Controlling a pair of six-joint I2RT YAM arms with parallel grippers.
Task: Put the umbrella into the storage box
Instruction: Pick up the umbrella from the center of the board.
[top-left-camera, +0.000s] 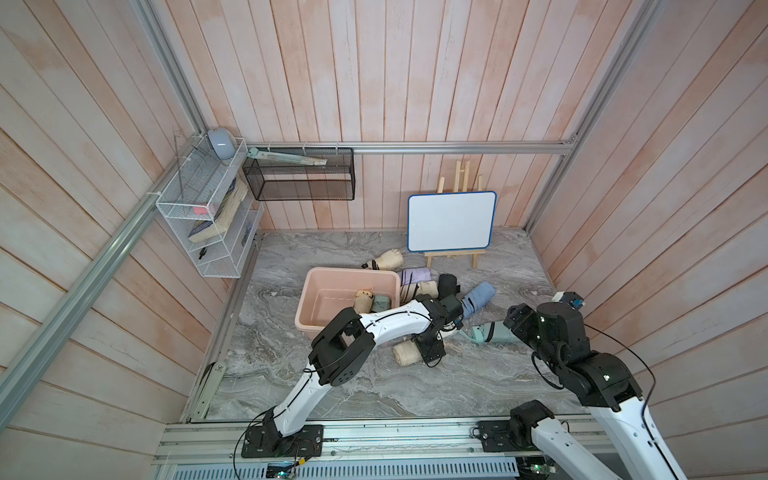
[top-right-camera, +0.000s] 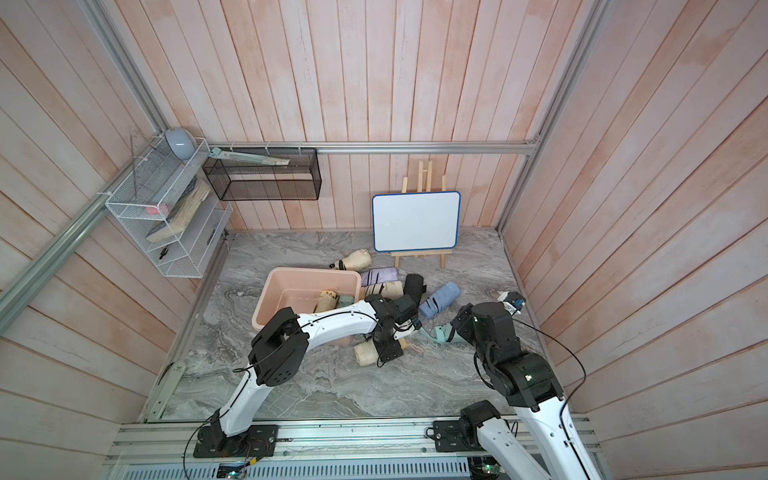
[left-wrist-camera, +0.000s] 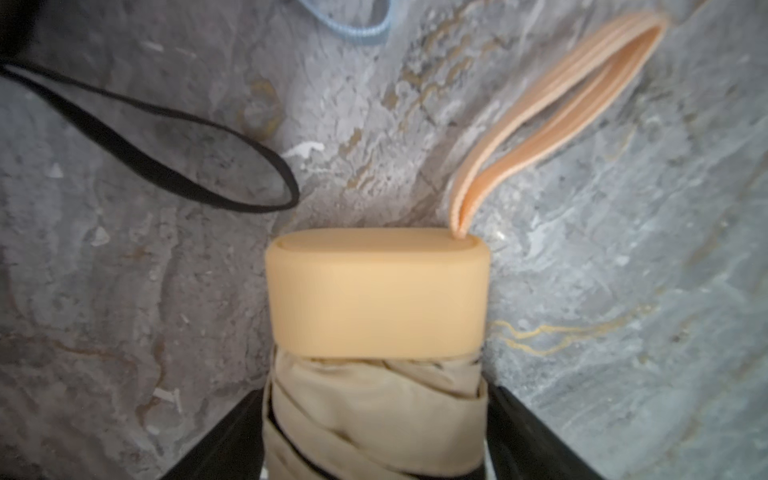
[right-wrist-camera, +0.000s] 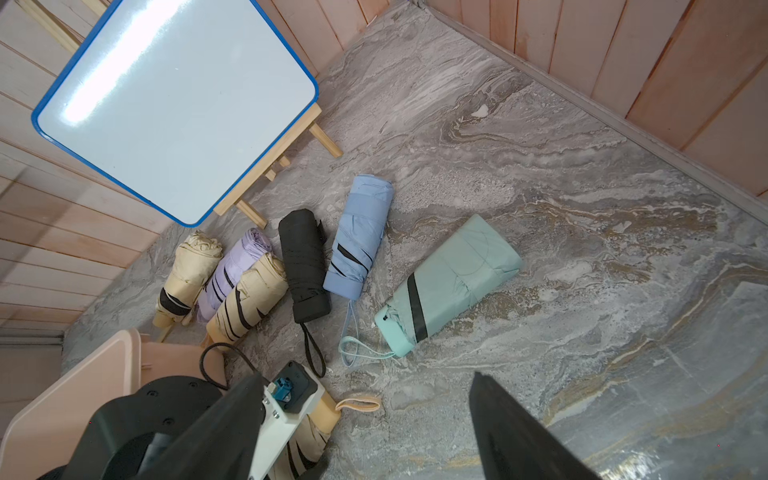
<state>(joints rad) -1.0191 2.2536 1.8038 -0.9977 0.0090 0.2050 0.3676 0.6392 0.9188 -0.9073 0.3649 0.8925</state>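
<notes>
The pale pink storage box (top-left-camera: 353, 271) (top-right-camera: 316, 271) stands left of centre and holds two folded umbrellas (top-left-camera: 363, 300). Just right of its near corner a beige folded umbrella (top-left-camera: 405, 353) (left-wrist-camera: 376, 291) lies on the marble top. My left gripper (top-left-camera: 428, 353) (left-wrist-camera: 376, 415) is down over it, with its black fingers (left-wrist-camera: 523, 436) open on either side of the fabric. Its peach strap (left-wrist-camera: 561, 112) trails ahead. My right gripper (top-left-camera: 514, 316) (right-wrist-camera: 365, 376) hangs open above bare table, near a teal umbrella (right-wrist-camera: 453, 282) and touching nothing.
Blue (right-wrist-camera: 361, 237), black (right-wrist-camera: 303, 266), lilac (top-left-camera: 415, 276) and beige (top-left-camera: 388, 259) umbrellas lie in a cluster right of and behind the box. A whiteboard on an easel (top-left-camera: 452, 222) stands at the back. A white wire rack (top-left-camera: 208, 216) and a black mesh basket (top-left-camera: 303, 178) hang on the walls.
</notes>
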